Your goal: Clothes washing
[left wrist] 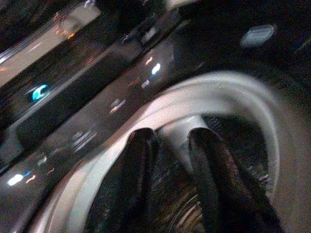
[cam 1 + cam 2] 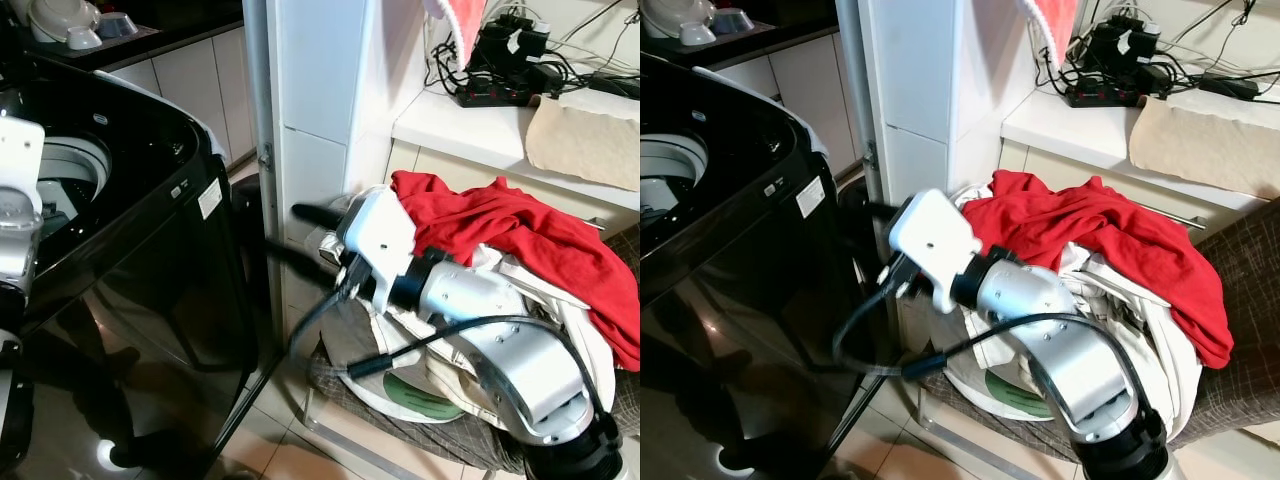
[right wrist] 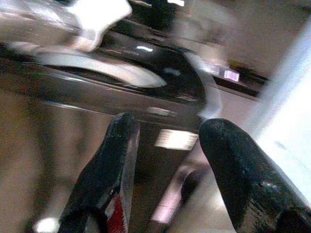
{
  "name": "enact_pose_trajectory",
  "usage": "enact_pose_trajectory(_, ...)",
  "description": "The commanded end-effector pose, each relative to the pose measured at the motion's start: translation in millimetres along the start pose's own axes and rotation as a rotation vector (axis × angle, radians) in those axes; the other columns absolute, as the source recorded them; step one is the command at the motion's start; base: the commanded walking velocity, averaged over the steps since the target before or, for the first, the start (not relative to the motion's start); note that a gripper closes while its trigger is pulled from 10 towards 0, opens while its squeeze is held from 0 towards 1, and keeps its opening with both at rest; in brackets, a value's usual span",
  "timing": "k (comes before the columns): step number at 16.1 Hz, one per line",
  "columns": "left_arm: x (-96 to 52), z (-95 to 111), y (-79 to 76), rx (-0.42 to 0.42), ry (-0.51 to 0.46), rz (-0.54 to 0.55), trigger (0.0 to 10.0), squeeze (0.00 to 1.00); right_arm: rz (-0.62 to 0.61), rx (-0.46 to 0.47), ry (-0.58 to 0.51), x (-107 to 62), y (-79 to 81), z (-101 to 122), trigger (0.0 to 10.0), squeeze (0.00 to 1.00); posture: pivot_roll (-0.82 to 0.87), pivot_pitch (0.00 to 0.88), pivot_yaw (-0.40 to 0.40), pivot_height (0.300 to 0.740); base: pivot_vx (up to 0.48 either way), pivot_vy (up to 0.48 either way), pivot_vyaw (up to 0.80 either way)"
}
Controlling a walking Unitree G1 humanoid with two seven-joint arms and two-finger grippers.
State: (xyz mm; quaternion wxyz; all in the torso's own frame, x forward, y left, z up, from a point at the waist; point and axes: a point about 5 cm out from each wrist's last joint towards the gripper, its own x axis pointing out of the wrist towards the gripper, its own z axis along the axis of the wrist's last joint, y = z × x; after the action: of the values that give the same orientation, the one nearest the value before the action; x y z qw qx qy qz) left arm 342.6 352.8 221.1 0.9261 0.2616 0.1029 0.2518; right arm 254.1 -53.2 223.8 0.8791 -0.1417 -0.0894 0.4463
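A black top-loading washing machine (image 2: 140, 260) stands at the left, lid up, with its pale drum opening (image 2: 70, 175) showing. My left arm (image 2: 15, 215) hangs over that opening; in the left wrist view my left gripper (image 1: 170, 138) is open and empty above the drum rim (image 1: 233, 97). At the right, a red garment (image 2: 520, 225) lies on top of white clothes (image 2: 560, 300). My right gripper (image 2: 300, 235) reaches away from the pile toward the gap between washer and wall. Its fingers (image 3: 116, 145) are apart with nothing between them.
A white wall column (image 2: 310, 100) rises just behind the right gripper. The clothes rest on a brown woven seat (image 2: 440, 430). The counter (image 2: 470, 125) behind carries power strips and cables (image 2: 500, 80) and a beige cloth (image 2: 585, 135). Tiled floor (image 2: 270, 445) lies below.
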Motion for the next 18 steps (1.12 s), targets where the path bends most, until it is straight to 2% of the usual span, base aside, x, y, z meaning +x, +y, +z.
enact_pose_trajectory(1, -7.6, 20.7, -21.4, -0.063, -0.129, -0.156, 10.0, 1.0, -0.222, -0.005, 0.098, -3.2, -29.1, -12.1, 10.0, 0.0, 0.0, 0.0, -0.005, 0.74, 0.0, 0.0, 0.0)
enact_pose_trajectory(2, -31.5, 32.9, -58.6, -0.184, -0.246, -0.403, 10.0, 0.11, -0.443, 0.026, 0.163, -11.5, -58.2, -21.4, 10.0, 0.0, -0.01, 0.0, -0.003, 0.74, 0.0, 0.0, 0.0)
enact_pose_trajectory(3, -45.5, 37.7, -73.8, -0.205, -0.315, -0.495, 10.0, 0.0, -0.503, 0.04, 0.176, -16.9, -68.5, -23.0, 10.0, 0.96, -0.01, 0.0, -0.003, 0.74, 0.0, 0.0, 0.0)
enact_pose_trajectory(4, -71.3, 42.3, -95.8, -0.226, -0.415, -0.64, 10.0, 0.0, -0.591, 0.054, 0.204, -27.7, -84.4, -25.3, 10.0, 1.0, -0.02, 0.0, 0.005, 0.74, 0.0, 0.0, 0.0)
enact_pose_trajectory(6, -104.9, 42.5, -121.0, -0.255, -0.484, -0.8, 10.0, 0.0, -0.695, 0.052, 0.269, -45.2, -105.1, -28.8, 10.0, 1.0, -0.02, 0.0, 0.009, 0.74, 0.0, 0.0, 0.0)
enact_pose_trajectory(7, -123.0, 44.1, -133.4, -0.259, -0.516, -0.888, 10.0, 0.0, -0.729, 0.026, 0.351, -55.8, -114.3, -31.0, 10.0, 1.0, -0.02, 0.0, 0.01, 0.74, 0.0, 0.0, 0.0)
enact_pose_trajectory(9, -140.1, 46.7, -140.4, -0.292, -0.532, -0.995, 10.0, 0.0, -0.768, 0.051, 0.418, -61.8, -120.3, -34.0, 10.0, 1.0, -0.03, 0.0, 0.011, 0.74, 0.0, 0.0, 0.0)
enact_pose_trajectory(10, -153.9, 49.8, -144.7, -0.317, -0.543, -1.082, 10.0, 0.0, -0.821, 0.09, 0.447, -66.6, -126.8, -36.3, 10.0, 1.0, -0.02, 0.0, 0.01, 0.74, 0.0, 0.0, 0.0)
enact_pose_trajectory(11, -165.5, 50.3, -147.5, -0.308, -0.548, -1.151, 10.0, 0.0, -0.865, 0.113, 0.47, -71.9, -133.8, -38.8, 10.0, 1.0, -0.02, 0.0, 0.009, 0.74, 0.0, 0.0, 0.0)
enact_pose_trajectory(14, -178.7, 52.3, -145.1, -0.278, -0.546, -1.23, 10.0, 0.0, -0.945, 0.235, 0.575, -82.5, -140.9, -46.8, 10.0, 1.0, -0.02, 0.0, 0.008, 0.74, 0.0, 0.0, 0.0)
enact_pose_trajectory(15, -179.9, 52.6, -144.3, -0.27, -0.543, -1.236, 10.0, 0.0, -0.956, 0.266, 0.596, -83.8, -140.6, -48.3, 10.0, 0.18, -0.02, 0.0, 0.007, 0.74, 0.0, 0.0, 0.0)
enact_pose_trajectory(16, -182.1, 53.4, -142.5, -0.26, -0.539, -1.247, 10.0, 0.0, -0.962, 0.334, 0.619, -84.5, -139.0, -51.5, 10.0, 0.0, -0.02, 0.0, 0.007, 0.74, 0.0, 0.0, 0.0)
enact_pose_trajectory(18, -184.2, 55.9, -139.6, -0.251, -0.54, -1.254, 10.0, 0.0, -0.975, 0.479, 0.667, -86.2, -134.0, -62.3, 10.0, 0.0, -0.02, 0.0, 0.005, 0.74, 0.0, 0.0, 0.0)
